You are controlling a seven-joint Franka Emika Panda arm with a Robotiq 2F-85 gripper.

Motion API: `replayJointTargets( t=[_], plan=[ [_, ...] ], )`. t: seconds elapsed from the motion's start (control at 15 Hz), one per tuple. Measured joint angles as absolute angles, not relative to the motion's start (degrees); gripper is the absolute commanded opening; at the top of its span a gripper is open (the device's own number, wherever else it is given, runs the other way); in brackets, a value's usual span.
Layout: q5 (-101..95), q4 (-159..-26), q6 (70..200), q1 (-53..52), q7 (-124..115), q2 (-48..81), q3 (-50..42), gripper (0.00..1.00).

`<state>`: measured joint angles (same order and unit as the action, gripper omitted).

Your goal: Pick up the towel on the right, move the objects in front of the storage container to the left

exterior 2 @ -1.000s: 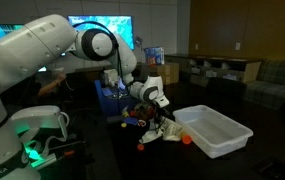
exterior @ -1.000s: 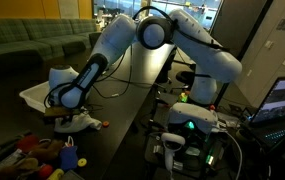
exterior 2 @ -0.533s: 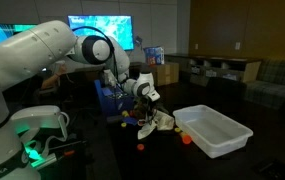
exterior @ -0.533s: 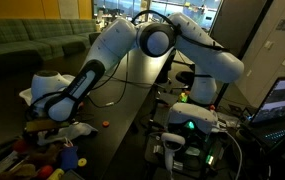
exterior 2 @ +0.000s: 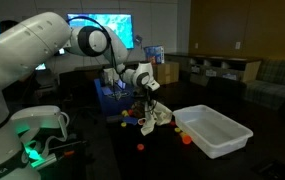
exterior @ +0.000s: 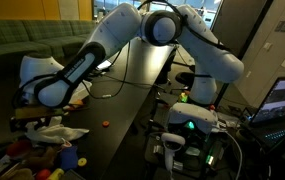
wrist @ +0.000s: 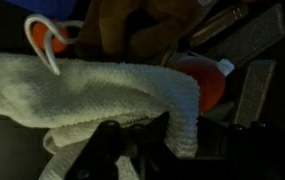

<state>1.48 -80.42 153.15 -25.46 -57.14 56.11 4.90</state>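
Gripper point(exterior 2: 147, 101), fingers clamped on the towel point(exterior 2: 158, 118), is holding it beside the storage container point(exterior 2: 218, 146); lifting slowly avoids snagging toys point(exterior: 44, 152).

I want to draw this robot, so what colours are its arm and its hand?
The arm is made of fat, rounded white pieces with dark joints. A thin dark cable hangs beside it. The gripper at its end is dark, almost black. The base glows green.

One white towel point(exterior 2: 158, 118). One storage container point(exterior 2: 227, 146). Two small orange balls: ball near edge point(exterior 2: 139, 146), ball beside container point(exterior 2: 186, 139).
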Motion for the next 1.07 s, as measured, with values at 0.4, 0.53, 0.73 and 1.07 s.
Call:
replayJointTargets(
  t=[0.4,0.53,0.73,1.07],
  plan=[
    [6.7,-96.8,153.2,-16.5,-44.7,41.6,8.6,0.04],
    [9.7,-102.7,153.2,-14.1,-41.8,37.2,8.7,0.04],
    [12.9,-111.9,153.2,-11.0,-40.1,30.9,7.5,0.04],
    [13.2,-126.5,153.3,-8.3,-40.4,21.2,-0.3,0.04]
  ],
)
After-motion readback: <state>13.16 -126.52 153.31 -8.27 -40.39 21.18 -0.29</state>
